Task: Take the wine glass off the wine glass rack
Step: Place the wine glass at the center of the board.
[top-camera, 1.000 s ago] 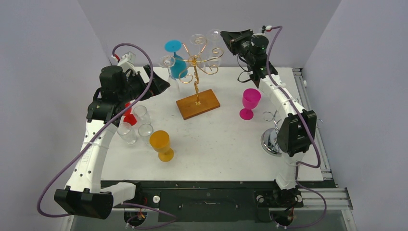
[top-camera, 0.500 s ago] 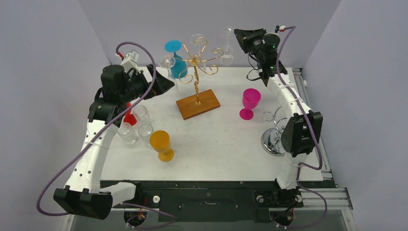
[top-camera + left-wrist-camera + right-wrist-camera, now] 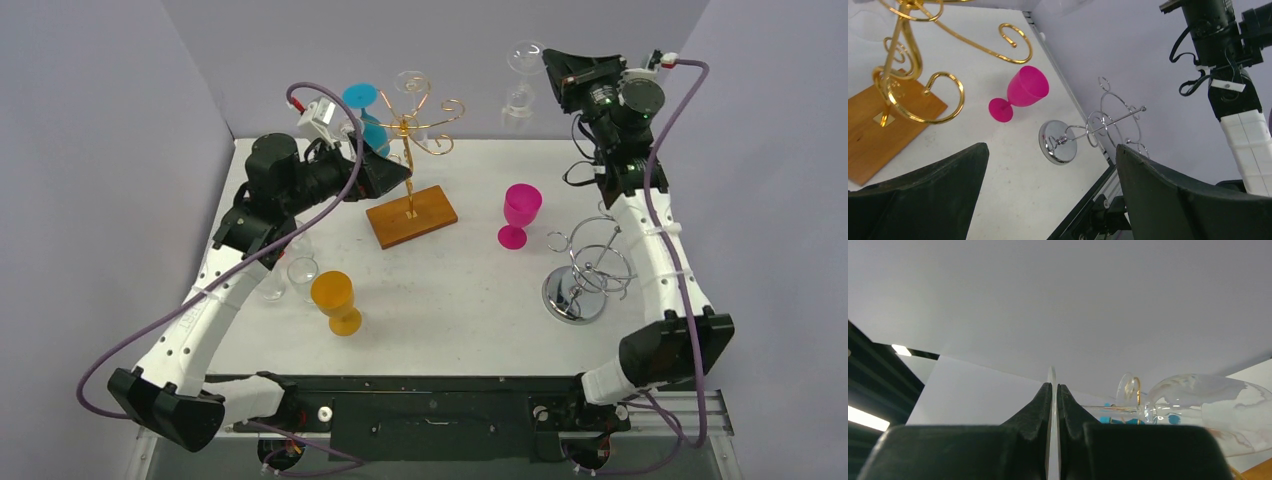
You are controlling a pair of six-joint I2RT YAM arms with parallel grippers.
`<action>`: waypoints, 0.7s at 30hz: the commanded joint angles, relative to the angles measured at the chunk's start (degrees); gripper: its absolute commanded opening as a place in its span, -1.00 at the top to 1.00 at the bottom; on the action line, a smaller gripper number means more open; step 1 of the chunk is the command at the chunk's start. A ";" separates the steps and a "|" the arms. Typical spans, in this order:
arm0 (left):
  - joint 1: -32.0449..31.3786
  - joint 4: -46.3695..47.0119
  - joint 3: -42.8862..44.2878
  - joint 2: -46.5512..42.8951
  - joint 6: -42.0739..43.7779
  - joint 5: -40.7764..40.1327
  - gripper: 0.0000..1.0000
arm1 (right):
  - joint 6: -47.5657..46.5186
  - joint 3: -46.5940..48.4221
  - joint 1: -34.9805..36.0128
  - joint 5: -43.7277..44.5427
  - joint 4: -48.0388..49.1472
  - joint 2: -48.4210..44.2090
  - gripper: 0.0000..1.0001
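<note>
The right gripper [image 3: 1052,388], pinched shut on the foot of the clear wine glass [image 3: 518,100], has carried it up and well away from the gold rack [image 3: 408,150] (removal essentially done, I'd say). The left gripper [image 3: 392,176] gapes empty beside the rack.

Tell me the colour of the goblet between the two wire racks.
The goblet is bright pink, clearest in the left wrist view.

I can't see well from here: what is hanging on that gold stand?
A blue glass hangs upside down on the wine glass rack, and a clear glass shows near its top. The left arm covers the rack's left side, so another clear glass there can only partly be seen.
</note>
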 commanded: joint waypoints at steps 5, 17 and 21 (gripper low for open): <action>-7.27 21.06 -0.19 3.23 -6.78 -1.25 -0.93 | 4.87 -7.18 -1.25 -4.94 1.32 -14.92 1.00; -11.77 43.52 -4.08 12.68 -16.03 -2.72 -0.93 | 8.49 -7.07 6.05 -0.75 -1.05 -22.76 1.00; -11.80 49.41 -3.89 14.71 -18.37 -2.02 -0.93 | 10.83 -7.75 8.17 0.18 0.73 -23.13 1.00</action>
